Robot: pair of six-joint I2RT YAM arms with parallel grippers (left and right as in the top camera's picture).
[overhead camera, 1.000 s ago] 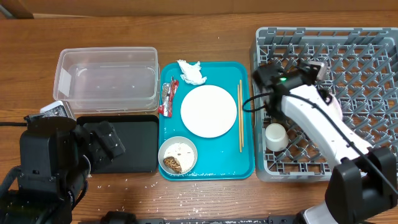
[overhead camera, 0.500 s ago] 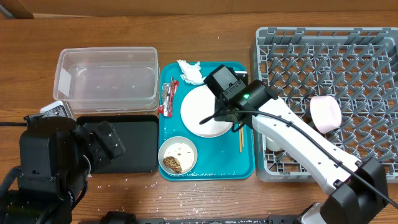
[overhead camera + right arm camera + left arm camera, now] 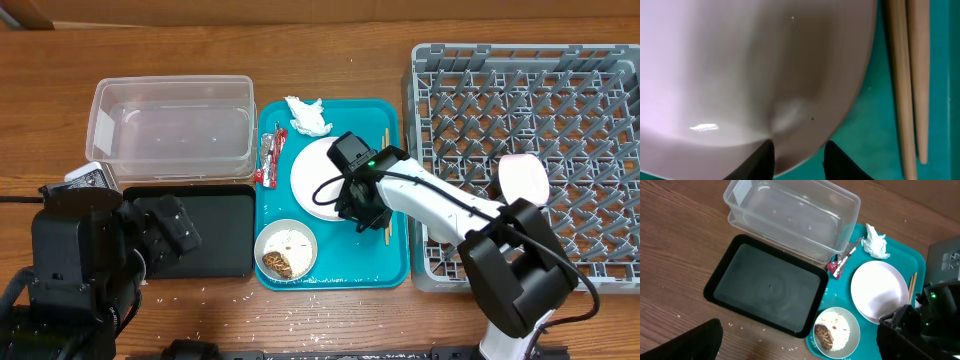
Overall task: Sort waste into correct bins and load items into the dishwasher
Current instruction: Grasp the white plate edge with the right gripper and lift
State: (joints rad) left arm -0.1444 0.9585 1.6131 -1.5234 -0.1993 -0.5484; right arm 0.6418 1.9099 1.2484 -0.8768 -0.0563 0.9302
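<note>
Tight spot around the large plate [image 3: 318,170]: the chopsticks [image 3: 902,75] are laid just beside its right rim and the bowl of scraps [image 3: 258,250] is parked close below. Its lower right edge is covered by the right arm [image 3: 430,198]. A narrow bare strip of teal tray [image 3: 397,255] is left between chopsticks and dish rack [image 3: 520,90]. The clear tub [image 3: 170,135] and black tray [image 3: 215,235] are left open from above.

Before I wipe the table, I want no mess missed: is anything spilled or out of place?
Yes: small white grains lie scattered on the wooden table along the near edges of the black tray and teal tray, outside any dish. Some grains are on the teal tray too. Nothing else looks spilled or damaged.
</note>
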